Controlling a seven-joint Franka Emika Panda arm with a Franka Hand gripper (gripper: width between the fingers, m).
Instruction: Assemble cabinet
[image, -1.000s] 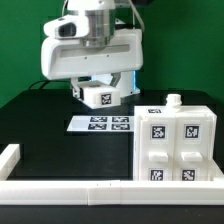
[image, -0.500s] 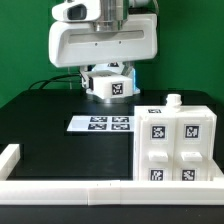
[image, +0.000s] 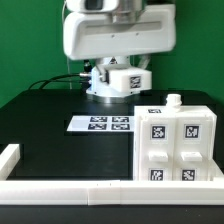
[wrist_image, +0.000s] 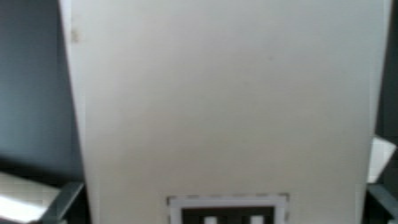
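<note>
The cabinet, a white box with black-and-white tags on its front and top, stands at the exterior view's right near the front, with a small white knob on top. My gripper is above the table's back middle, shut on a small white tagged block that it holds in the air, up and to the left of the cabinet. In the wrist view the block's flat white face fills nearly the whole picture, with a tag at its edge. The fingers are mostly hidden by the block.
The marker board lies flat on the black table below the gripper. A low white border wall runs along the front, with a side wall running back at the exterior view's left. A black cable lies at the back left.
The gripper has carried the white block upward and toward the exterior view's right. The cabinet and the marker board have not moved.
</note>
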